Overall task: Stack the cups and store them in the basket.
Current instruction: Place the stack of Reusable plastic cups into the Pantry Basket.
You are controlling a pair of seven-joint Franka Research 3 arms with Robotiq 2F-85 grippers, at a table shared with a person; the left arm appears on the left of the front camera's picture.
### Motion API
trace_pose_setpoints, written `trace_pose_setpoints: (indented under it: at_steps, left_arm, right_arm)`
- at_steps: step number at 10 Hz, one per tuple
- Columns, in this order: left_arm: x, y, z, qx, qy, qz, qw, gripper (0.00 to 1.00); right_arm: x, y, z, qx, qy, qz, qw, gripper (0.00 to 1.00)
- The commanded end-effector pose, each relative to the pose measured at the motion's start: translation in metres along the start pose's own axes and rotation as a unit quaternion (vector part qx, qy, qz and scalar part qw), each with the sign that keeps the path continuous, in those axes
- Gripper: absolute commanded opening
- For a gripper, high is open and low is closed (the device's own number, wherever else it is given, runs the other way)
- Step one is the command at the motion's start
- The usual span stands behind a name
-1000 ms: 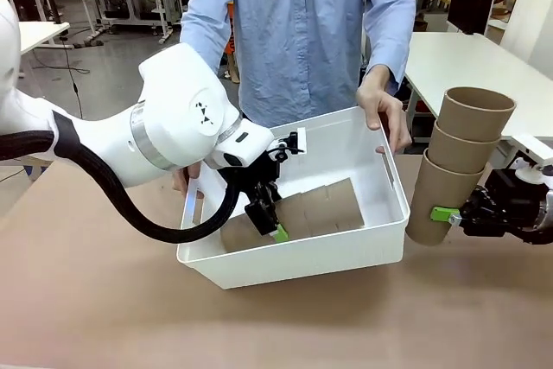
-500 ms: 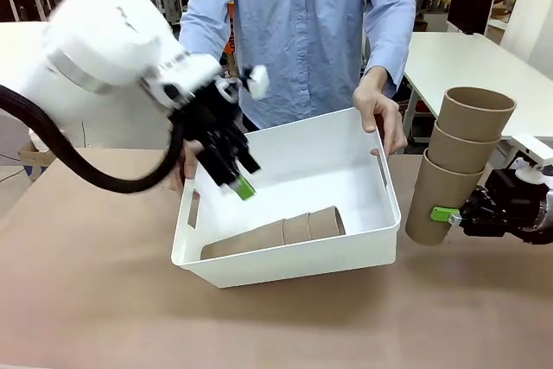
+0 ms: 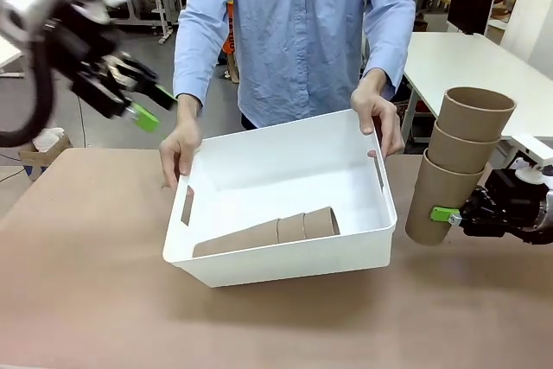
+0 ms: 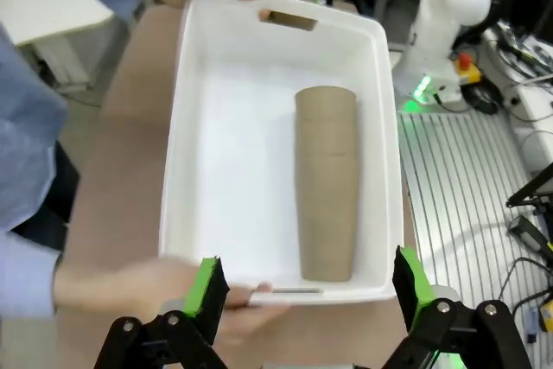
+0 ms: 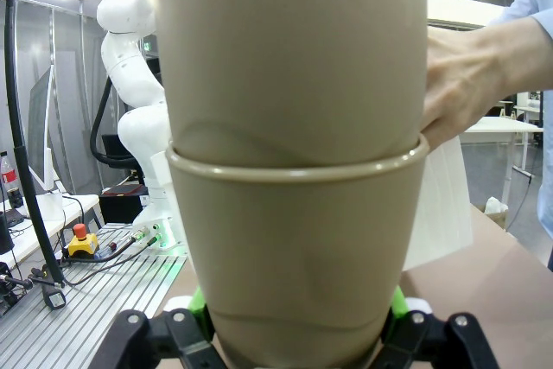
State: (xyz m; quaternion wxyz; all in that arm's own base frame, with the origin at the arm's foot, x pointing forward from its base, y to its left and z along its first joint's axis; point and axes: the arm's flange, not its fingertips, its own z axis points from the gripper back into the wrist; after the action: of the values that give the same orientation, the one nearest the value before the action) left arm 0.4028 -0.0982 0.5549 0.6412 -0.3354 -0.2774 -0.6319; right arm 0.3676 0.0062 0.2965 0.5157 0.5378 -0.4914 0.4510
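On the surface (image 3: 78, 300), the person (image 3: 298, 32) holds the white basket (image 3: 285, 264) by its rim; a lying stack (image 3: 268, 232) of three cups rests inside. Just beside the basket, our right hand (image 3: 441, 213) clamps the upright stack (image 3: 458, 166) by its bottom cup. We judge that a fast tip could slide the upper cups off. Our left hand (image 3: 155, 107) hangs spread and empty.

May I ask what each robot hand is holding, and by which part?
The right hand grips the stack of three cups, low on the bottom cup; the left hand holds nothing.
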Motion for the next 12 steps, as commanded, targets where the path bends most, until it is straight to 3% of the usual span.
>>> trace_pose_setpoints:
  at_steps: [1,5,12]
  left_arm:
    - [-0.034,-0.004,0.034,0.036,-0.047,0.006,0.998,1.00]
    - [-0.092,-0.008,0.087,0.085,-0.066,0.048,0.993,1.00]
    - [-0.098,-0.007,0.095,0.088,-0.056,0.063,0.993,0.96]
  right_arm:
    - [0.005,0.000,-0.001,0.002,-0.001,0.004,1.000,0.84]
    - [0.005,0.000,-0.001,0.002,-0.001,0.004,1.000,0.84]
    - [0.005,0.000,-0.001,0.002,-0.001,0.004,1.000,0.84]
